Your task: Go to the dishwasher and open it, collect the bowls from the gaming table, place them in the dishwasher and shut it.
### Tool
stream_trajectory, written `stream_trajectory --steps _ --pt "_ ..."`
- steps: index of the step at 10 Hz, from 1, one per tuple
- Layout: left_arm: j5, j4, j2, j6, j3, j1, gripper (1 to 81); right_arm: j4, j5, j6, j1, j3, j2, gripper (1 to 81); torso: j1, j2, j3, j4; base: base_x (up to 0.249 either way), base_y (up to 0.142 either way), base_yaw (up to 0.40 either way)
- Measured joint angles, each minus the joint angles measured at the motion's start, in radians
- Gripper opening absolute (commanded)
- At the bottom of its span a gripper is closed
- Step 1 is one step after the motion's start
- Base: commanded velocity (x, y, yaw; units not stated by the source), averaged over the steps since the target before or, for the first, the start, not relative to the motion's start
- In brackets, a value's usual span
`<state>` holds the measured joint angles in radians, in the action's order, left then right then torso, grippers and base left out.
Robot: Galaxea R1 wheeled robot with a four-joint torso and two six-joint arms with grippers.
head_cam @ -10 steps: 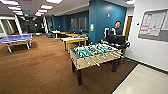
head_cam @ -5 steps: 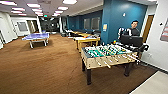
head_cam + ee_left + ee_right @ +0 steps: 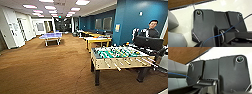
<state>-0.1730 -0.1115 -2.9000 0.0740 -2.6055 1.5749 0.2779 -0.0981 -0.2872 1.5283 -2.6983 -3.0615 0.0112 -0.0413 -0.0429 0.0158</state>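
Games room, head view.

- Writing, brands, labels: none legible. A small yellowish plaque (image 3: 117, 27) on the blue wall (image 3: 130, 17) is too blurred to read.
- Foosball table (image 3: 120, 58): nearest item, right of centre. Green field, rods with handles, light wooden body, dark legs. It stands on the brown carpet (image 3: 45, 67).
- Gaming table (image 3: 98, 40): long narrow bench with a white top and yellow edge band, beyond the foosball table, along the blue wall. Small items on its top are too blurred to tell as bowls.
- Further yellow-edged benches (image 3: 87, 32) continue behind it, toward the far end of the room.
- Table-tennis table (image 3: 51, 36): blue top, left of centre, well apart from the others.
- Person (image 3: 151, 31): standing behind the foosball table's far right end, with a dark control rig (image 3: 148, 43) in front.
- Ceiling lights (image 3: 50, 7): rows of bright panels.
- White wall and doors (image 3: 15, 27): along the left.
- Open carpet lies between the camera and the gaming table; the foosball table stands to the right of that path.

Wrist views: dark robot plate over a white surface, a strip of brown carpet at the edge, a thin blue cable (image 3: 218, 36) crossing. End effector state, left and right: cannot tell.
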Motion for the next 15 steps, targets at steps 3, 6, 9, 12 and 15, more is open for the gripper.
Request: stream_trajectory --steps 3,6,9,12,15 --pt "-0.002 0.0 0.001 0.0 0.0 -0.004 81.1 0.002 0.001 0.0 -0.002 0.0 0.0 81.1 0.0 0.0 0.0 0.0 0.0 0.0 0.066" --pt "-0.002 0.0 0.0 0.0 0.0 -0.003 81.1 0.002 0.001 0.0 0.0 0.0 0.0 81.1 0.0 0.0 0.0 0.0 -0.026 -0.02 0.0" --pt "-0.003 0.001 0.0 0.0 0.0 -0.011 81.1 0.002 -0.006 0.001 0.001 0.0 0.001 81.1 -0.001 0.0 0.0 0.0 -0.024 0.0 0.0" --pt "0.0 0.001 -0.009 0.001 0.0 0.003 81.1 0.003 0.005 0.003 0.0 0.0 0.0 81.1 -0.001 0.0 0.0 0.0 0.0 0.0 0.0" --pt "-0.003 0.001 -0.005 0.001 -0.001 -0.003 81.1 0.003 0.002 0.003 0.001 0.0 -0.001 81.1 -0.001 0.0 0.0 0.0 0.0 0.0 0.0"
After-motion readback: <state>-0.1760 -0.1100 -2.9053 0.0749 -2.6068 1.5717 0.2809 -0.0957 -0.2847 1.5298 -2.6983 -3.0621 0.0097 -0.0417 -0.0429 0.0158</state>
